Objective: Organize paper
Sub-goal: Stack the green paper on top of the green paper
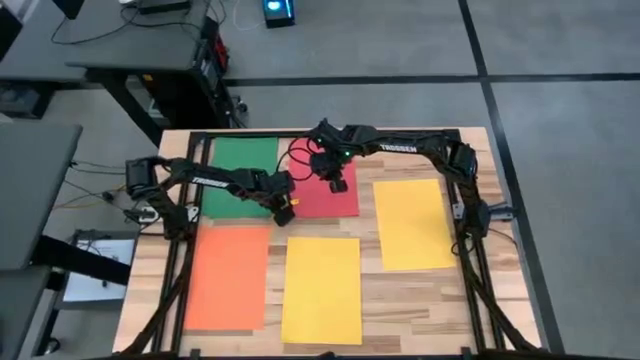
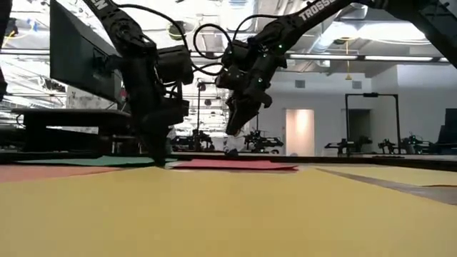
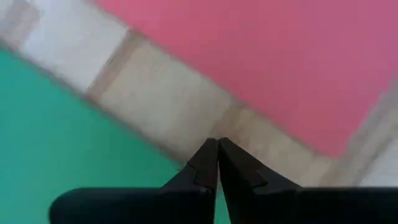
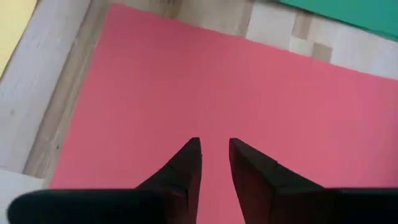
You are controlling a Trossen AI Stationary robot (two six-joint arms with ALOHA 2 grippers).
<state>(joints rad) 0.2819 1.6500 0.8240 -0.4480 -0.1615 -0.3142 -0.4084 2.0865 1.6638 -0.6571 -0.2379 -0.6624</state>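
Green sheet (image 1: 243,175), pink-red sheet (image 1: 333,198), orange sheet (image 1: 227,276), two yellow sheets (image 1: 322,289) (image 1: 414,223), pale wooden table (image 1: 420,310)

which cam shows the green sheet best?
High view: the green sheet shows nearly whole at the table's far edge, its near right corner under the left gripper. Low view gives only a thin edge-on strip. Left wrist view shows one corner; right wrist view only a sliver beyond the red sheet.
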